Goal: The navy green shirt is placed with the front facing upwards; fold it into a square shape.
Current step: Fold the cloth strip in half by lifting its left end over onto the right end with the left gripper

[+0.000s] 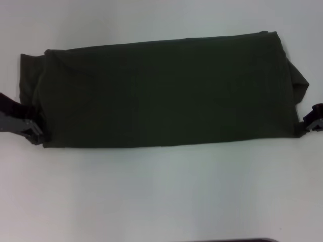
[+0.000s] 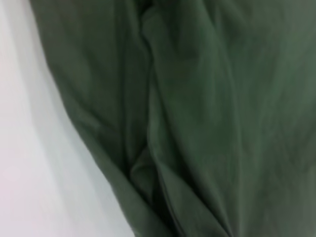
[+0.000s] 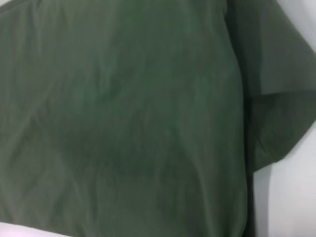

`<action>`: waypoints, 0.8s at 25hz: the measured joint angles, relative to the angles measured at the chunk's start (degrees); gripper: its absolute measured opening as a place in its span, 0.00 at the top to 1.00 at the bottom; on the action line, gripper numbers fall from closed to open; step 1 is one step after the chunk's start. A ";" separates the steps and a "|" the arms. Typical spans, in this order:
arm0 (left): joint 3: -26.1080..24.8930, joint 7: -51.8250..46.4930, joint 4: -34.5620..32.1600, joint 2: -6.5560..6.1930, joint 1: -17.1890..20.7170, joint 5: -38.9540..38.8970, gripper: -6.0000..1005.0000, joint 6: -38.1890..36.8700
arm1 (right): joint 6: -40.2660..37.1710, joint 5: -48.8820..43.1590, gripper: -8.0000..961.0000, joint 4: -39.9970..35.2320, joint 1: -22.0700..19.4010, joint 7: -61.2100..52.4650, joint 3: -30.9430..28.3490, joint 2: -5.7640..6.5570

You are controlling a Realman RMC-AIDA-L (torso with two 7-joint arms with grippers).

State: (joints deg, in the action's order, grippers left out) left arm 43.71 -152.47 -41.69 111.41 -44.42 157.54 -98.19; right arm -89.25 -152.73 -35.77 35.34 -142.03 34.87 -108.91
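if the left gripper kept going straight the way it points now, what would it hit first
Most likely the dark green shirt. The left gripper sits at the shirt's near left corner, pointing mostly down toward the white table, and cloth fills its wrist view. Depth is unclear.

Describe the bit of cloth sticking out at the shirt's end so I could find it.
Start at the white table and find the long dark green shirt lying across it. Follow it to the end by the right pincer. There, a loose flap pokes past the otherwise straight folded edge.
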 joint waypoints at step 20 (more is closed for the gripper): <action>0.67 0.32 -0.95 -0.05 1.47 2.52 0.90 -2.55 | -4.82 -1.51 0.99 -0.49 -1.16 0.12 0.02 -0.16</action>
State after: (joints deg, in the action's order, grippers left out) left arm 44.39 -152.15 -42.65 111.36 -42.95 160.06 -100.73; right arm -94.07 -154.25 -36.26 34.18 -141.91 34.89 -109.07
